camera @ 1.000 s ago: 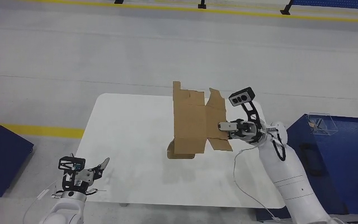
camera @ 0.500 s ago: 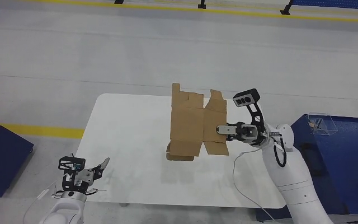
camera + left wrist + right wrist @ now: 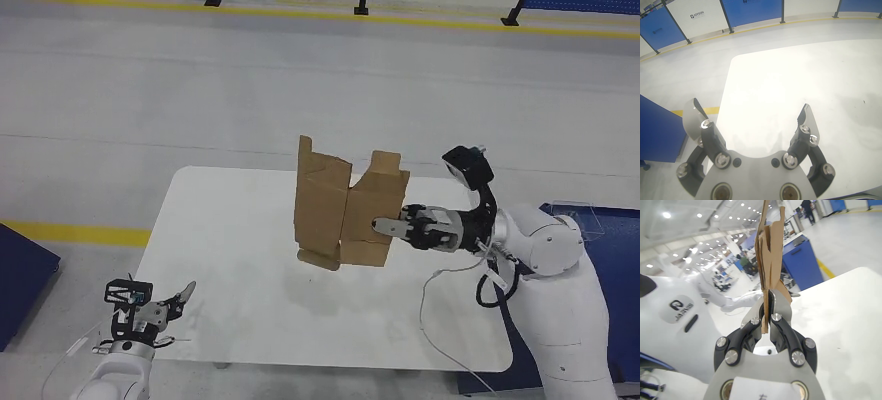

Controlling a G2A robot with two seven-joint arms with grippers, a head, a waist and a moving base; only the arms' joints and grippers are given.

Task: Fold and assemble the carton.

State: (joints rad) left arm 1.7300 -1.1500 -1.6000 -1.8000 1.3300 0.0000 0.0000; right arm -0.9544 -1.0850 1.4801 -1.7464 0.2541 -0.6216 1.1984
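Observation:
A flattened brown carton point(image 3: 345, 210) hangs above the middle of the white table point(image 3: 230, 290), standing nearly on edge with its flaps up. My right gripper point(image 3: 382, 226) is shut on its right-hand edge; in the right wrist view the cardboard point(image 3: 769, 256) is pinched between the fingers point(image 3: 780, 306) of that gripper point(image 3: 767, 306) and rises edge-on. My left gripper point(image 3: 182, 296) stands open at the table's front left corner, far from the carton, and the left wrist view shows nothing between the fingertips of that gripper point(image 3: 751, 108).
A blue cabinet point(image 3: 590, 260) with a clear plastic holder point(image 3: 570, 220) stands right of the table. Another blue unit point(image 3: 20, 280) stands left of it. A thin cable point(image 3: 440, 320) trails over the table's right part.
The right arm has turned the carton from lying nearly flat to standing on edge, shifting it slightly left. The left arm has not moved.

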